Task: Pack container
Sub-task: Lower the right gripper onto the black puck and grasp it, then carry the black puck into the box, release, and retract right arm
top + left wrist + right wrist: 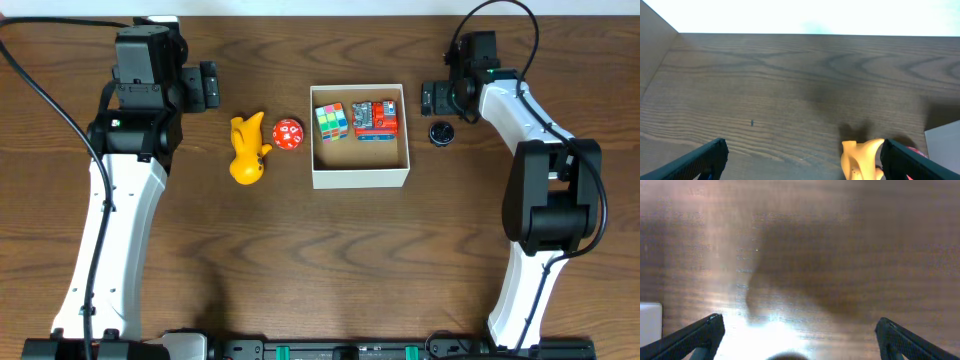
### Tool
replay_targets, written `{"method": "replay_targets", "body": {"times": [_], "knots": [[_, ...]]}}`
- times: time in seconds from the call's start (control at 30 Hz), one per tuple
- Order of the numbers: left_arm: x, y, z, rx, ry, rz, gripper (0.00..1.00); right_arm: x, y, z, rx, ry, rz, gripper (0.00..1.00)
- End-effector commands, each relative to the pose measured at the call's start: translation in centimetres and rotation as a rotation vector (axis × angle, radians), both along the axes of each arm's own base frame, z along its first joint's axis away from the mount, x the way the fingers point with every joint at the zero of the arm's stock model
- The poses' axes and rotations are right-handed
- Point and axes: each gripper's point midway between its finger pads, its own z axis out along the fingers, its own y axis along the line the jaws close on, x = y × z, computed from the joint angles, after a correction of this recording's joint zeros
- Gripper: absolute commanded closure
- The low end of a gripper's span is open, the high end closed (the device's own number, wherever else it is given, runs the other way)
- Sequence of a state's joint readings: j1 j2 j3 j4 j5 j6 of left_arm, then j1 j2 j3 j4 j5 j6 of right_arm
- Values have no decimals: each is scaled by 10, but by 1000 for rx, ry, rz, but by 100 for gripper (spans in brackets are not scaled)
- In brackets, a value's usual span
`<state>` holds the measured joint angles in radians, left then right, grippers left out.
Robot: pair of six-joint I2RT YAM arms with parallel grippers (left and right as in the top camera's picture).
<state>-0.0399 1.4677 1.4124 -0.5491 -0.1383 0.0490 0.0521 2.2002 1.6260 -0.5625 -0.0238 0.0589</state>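
Observation:
The container (360, 178) is a square white box at the table's middle, holding a Rubik's cube (332, 121) and a red-and-teal toy (376, 119). Left of it lie a yellow toy (247, 150) and a red ball-like die (288, 134). A small black round object (441, 132) lies right of the box. My left gripper (208, 85) is open and empty, behind and left of the yellow toy (862, 157). My right gripper (430, 98) is open and empty, just behind the black object (785, 356).
The container's corner shows at the right edge of the left wrist view (945, 145) and at the left edge of the right wrist view (650, 322). The table's far edge runs behind both grippers.

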Motion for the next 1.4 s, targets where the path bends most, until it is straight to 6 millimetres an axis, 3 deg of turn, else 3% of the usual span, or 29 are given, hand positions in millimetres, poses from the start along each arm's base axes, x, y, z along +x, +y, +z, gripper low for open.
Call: {"method": "replay_targets", "body": {"times": [0.0, 0.13, 0.47, 0.77, 0.93, 1.0, 1.17, 1.37], "knots": [[1, 4, 11, -3, -31, 21, 2, -15, 3, -9, 41, 69, -55, 1], [1, 4, 11, -3, -31, 21, 2, -32, 10, -14, 92, 149, -81, 1], [1, 4, 11, -3, -31, 21, 2, -44, 9, -18, 93, 203, -107, 1], [1, 4, 11, -3, -31, 21, 2, -52, 8, -20, 91, 236, -109, 25], [1, 4, 11, -3, -31, 21, 2, -54, 8, -20, 90, 242, -108, 44], [1, 4, 11, -3, -31, 21, 2, -53, 8, -20, 95, 240, -121, 48], [1, 4, 11, -3, -31, 21, 2, -46, 9, -14, 100, 218, -128, 46], [1, 4, 11, -3, -31, 21, 2, -14, 11, 21, 112, 113, -120, 45]]}}
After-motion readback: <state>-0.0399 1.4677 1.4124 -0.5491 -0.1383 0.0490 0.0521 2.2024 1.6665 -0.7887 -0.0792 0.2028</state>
